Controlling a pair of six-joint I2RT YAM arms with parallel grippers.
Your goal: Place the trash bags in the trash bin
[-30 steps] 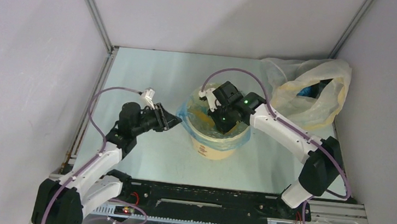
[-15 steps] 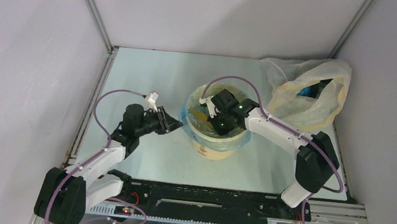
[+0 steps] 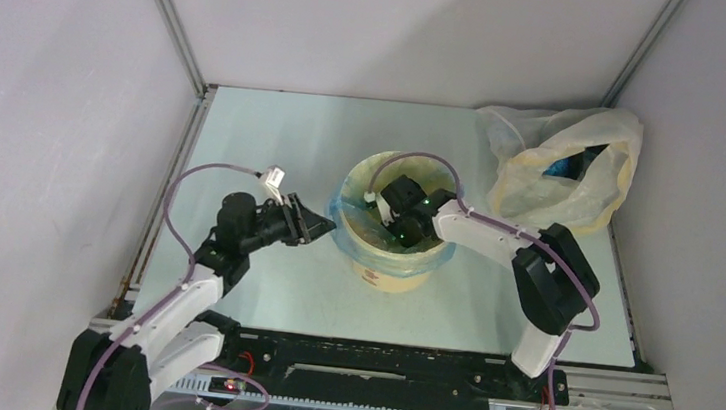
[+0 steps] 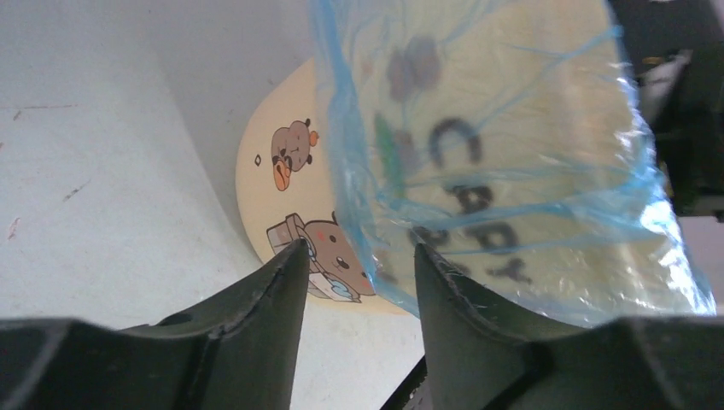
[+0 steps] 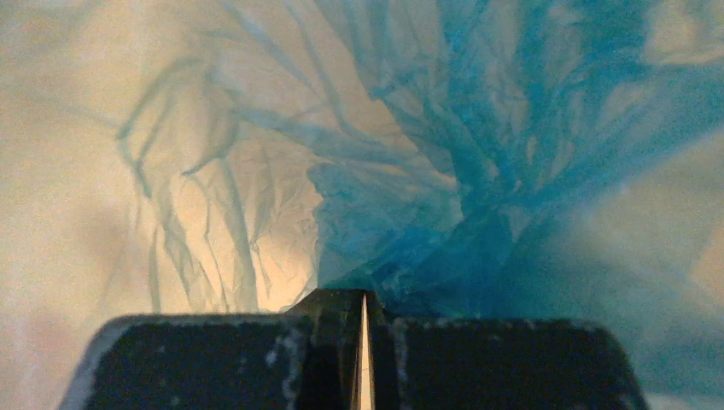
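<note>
The yellow-orange trash bin (image 3: 394, 278) stands mid-table, with the thin blue trash bag (image 3: 437, 259) draped over its rim and hanging down its side. My right gripper (image 3: 392, 230) reaches down inside the bin. In the right wrist view it (image 5: 364, 299) is shut, with bunched blue film (image 5: 478, 128) pressed against its tips. My left gripper (image 3: 325, 226) is open beside the bin's left wall. In the left wrist view it (image 4: 359, 256) faces the cartoon-printed wall (image 4: 282, 196), with the film's hanging edge (image 4: 512, 171) just beyond the fingertips.
A larger pale yellowish see-through bag (image 3: 562, 184) with something blue inside lies at the back right corner. Grey enclosure walls ring the table (image 3: 265, 135). The arms' black base rail (image 3: 373, 372) runs along the near edge.
My right gripper has sunk lower and a little left, deeper into the bin, its arm folding in. My left gripper has stayed beside the bin's left wall.
</note>
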